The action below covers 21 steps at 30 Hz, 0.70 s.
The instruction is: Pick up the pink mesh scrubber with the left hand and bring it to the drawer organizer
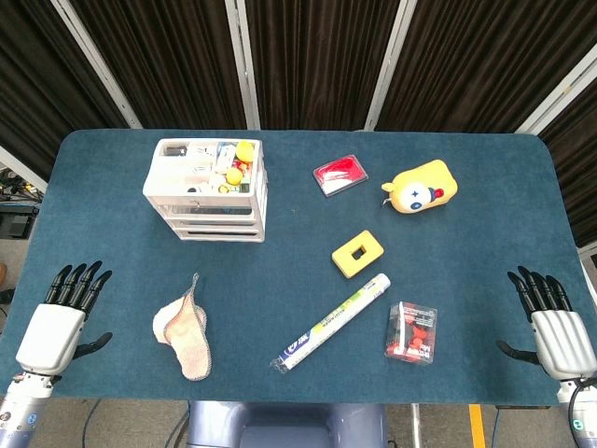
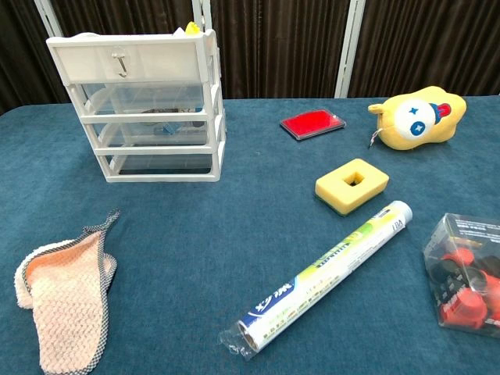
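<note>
While the left hand (image 1: pixel 58 322) rests empty, fingers spread, pink mesh scrubber (image 1: pixel 184 327) lies just to its right, long axis front-to-back; drawer organizer (image 1: pixel 207 189) stands beyond.

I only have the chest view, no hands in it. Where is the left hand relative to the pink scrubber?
Observer: In the head view the left hand rests left of the pink mesh scrubber, apart from it, holding nothing.
Operator: And the right hand?
Observer: The right hand sits at the table's far right edge, also holding nothing.
Operator: What's in the organizer's top?
Observer: The drawer organizer has an open top tray holding small items, some yellow.
</note>
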Each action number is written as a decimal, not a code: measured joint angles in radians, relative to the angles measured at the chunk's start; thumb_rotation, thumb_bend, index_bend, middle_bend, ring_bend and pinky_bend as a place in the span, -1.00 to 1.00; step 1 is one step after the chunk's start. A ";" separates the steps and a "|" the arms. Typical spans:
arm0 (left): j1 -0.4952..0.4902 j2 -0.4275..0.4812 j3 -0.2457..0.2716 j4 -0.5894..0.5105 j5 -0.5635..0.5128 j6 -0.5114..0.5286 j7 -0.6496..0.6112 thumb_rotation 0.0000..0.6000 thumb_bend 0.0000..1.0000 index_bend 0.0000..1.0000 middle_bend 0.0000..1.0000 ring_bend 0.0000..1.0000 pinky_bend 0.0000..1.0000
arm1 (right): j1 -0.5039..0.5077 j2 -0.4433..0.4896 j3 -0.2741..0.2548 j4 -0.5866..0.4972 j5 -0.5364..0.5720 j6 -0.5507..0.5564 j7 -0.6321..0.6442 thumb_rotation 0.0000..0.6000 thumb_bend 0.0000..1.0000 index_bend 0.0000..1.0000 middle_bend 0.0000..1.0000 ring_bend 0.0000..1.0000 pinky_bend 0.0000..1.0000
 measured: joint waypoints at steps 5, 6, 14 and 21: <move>0.002 0.002 -0.002 0.000 0.001 -0.004 0.003 1.00 -0.79 -0.86 -1.00 -1.00 -1.00 | -0.001 0.002 -0.002 -0.002 -0.003 0.002 -0.002 1.00 -0.99 -1.00 -1.00 -1.00 -1.00; 0.002 0.003 -0.002 -0.001 0.001 -0.004 0.003 1.00 -0.79 -0.86 -1.00 -1.00 -1.00 | -0.002 0.002 -0.002 -0.002 -0.004 0.003 -0.002 1.00 -0.99 -1.00 -1.00 -1.00 -1.00; 0.001 0.008 0.004 -0.005 0.015 -0.019 0.009 0.99 -0.79 -0.75 -0.98 -0.98 -0.81 | -0.003 0.003 -0.004 -0.005 -0.006 0.005 -0.002 1.00 -0.99 -1.00 -1.00 -1.00 -1.00; -0.019 0.012 0.021 -0.016 0.026 -0.085 0.033 1.00 -0.79 -0.44 -0.61 -0.63 -0.48 | -0.002 0.000 -0.003 -0.009 0.000 0.001 -0.007 1.00 -0.99 -1.00 -1.00 -1.00 -1.00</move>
